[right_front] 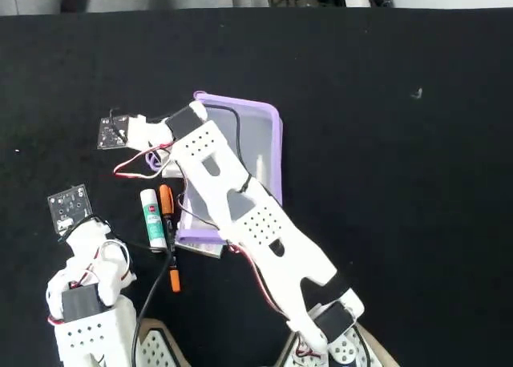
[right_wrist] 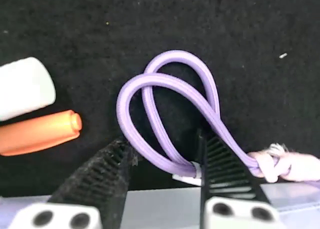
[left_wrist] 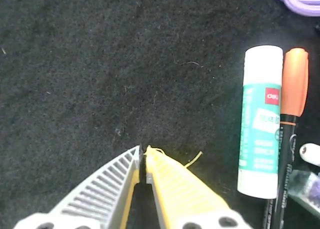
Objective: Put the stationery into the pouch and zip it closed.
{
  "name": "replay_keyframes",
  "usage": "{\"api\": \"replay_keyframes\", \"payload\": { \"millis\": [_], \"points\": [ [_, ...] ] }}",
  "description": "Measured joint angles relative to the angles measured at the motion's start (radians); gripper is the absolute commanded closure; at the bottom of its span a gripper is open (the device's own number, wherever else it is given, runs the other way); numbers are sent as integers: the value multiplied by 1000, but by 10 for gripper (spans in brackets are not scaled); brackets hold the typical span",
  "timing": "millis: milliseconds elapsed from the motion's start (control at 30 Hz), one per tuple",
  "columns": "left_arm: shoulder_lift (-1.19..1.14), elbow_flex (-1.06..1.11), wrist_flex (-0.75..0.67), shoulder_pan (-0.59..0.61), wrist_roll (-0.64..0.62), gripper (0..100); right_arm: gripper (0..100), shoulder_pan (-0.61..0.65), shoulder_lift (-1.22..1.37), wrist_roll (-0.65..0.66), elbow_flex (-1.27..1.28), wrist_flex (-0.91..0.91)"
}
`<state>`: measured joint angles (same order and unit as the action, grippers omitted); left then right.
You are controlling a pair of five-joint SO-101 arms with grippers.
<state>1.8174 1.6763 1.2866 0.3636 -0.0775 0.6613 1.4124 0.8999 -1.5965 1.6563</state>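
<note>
1. Starting with the pouch (right_front: 260,135): lies flat around the middle of the worktop (right_front: 417,223), purple-edged with a see-through face, partly under the right arm. Looks light and limp, so likely to slide or buckle when tugged unless pinned. Cannot tell whether the zip is open.
2. Right gripper (right_wrist: 162,139): sits at the pouch corner facing the worktop's left edge, jaws spread either side of the cord loop and not pinching it.
3. Left gripper (left_wrist: 142,153): hangs low over bare worktop toward the near left corner, jaws pressed together, holding nothing.
4. Glue stick (right_front: 152,219): lies just beside the pouch on its left-edge side, touching the marker. Looks stiff, smooth and round, so apt to roll; best pinched across the middle of the barrel.
5. Marker (right_front: 166,200): orange-capped and dark-bodied, between glue stick and pouch. Seems thin, rigid and light; best taken at mid-barrel, crosswise.
6. Cord loop (right_wrist: 177,54): soft purple cord on the zip pull. Likely to flop and slip; better gripped close to where it is tied off.
</note>
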Motion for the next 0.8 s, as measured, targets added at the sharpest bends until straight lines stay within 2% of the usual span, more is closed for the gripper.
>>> {"api": "replay_keyframes", "payload": {
  "millis": [100,267,667,800],
  "points": [
    [0,0,0,0,0,970,836,0,6,0,-2,-11],
    [0,0,0,0,0,970,992,-2,12,0,-28,-17],
    [0,0,0,0,0,970,988,-31,-11,0,-35,-74],
    [0,0,0,0,0,970,988,-74,-143,-97,-35,-68]
  ]
}}
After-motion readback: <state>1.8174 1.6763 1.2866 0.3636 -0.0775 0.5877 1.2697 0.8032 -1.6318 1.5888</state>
